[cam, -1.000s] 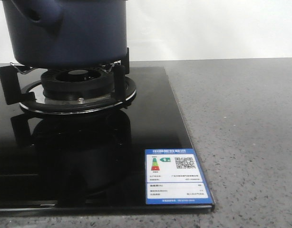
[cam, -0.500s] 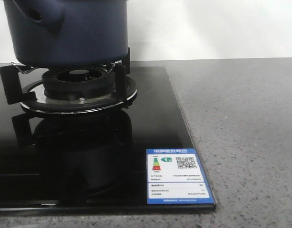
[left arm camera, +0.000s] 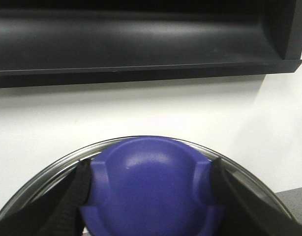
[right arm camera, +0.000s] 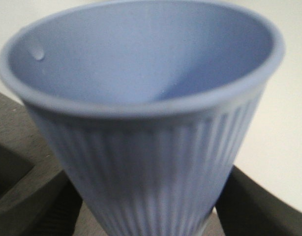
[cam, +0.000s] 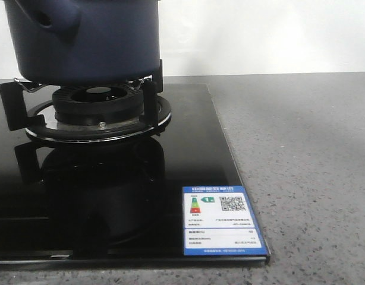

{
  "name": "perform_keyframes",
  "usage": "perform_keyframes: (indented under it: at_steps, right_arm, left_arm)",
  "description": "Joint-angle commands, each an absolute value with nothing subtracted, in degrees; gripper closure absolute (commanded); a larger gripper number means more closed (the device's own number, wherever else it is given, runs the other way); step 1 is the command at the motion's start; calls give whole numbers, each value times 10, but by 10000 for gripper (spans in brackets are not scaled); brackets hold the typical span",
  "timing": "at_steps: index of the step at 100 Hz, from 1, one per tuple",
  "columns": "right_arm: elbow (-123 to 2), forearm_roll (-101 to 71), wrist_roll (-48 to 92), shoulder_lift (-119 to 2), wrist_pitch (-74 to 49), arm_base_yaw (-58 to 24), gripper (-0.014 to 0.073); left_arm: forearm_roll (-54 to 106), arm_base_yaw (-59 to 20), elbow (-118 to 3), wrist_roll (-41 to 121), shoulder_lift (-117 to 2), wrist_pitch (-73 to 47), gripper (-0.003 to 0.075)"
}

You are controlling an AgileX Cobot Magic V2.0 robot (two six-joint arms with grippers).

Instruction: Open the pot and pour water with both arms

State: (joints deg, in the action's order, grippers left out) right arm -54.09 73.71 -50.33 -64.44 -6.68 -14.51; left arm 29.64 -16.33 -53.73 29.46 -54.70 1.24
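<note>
White wall behind; grey speckled table (cam: 301,178) carries a black glass hob (cam: 111,196) w/ one burner (cam: 98,113). Pot (cam: 87,38) sits on the burner's supports, side stub facing the camera, top out of front view. Left tool (left arm camera: 148,184) is clamped on the blue knob (left arm camera: 151,182), fingers (left arm camera: 75,191) pressing both flanks above a steel rim (left arm camera: 47,169), prob. the lid, gripped there so it lifts straight off. Right tool (right arm camera: 148,209) grips a pale ribbed cup (right arm camera: 146,123) low on its body, mouth upright & clear, likely kept ready for pouring. Lid seems not yet clear of the pot, can't confirm.
</note>
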Motion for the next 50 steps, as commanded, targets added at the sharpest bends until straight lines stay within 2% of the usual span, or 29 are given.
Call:
perform_keyframes:
  at_steps: [1, 32, 50]
  right_arm:
    - [-510, 750, -545, -606, 9, -104, 226]
    - [-370, 726, -552, -567, 218, 27, 226]
    - [-302, 646, -520, -570, 323, 113, 226]
  left_arm:
    - [295, -162, -558, 293, -539, 71, 348]
    - [295, -162, -558, 293, -539, 71, 348]
    - [295, -162, -558, 293, -539, 71, 348]
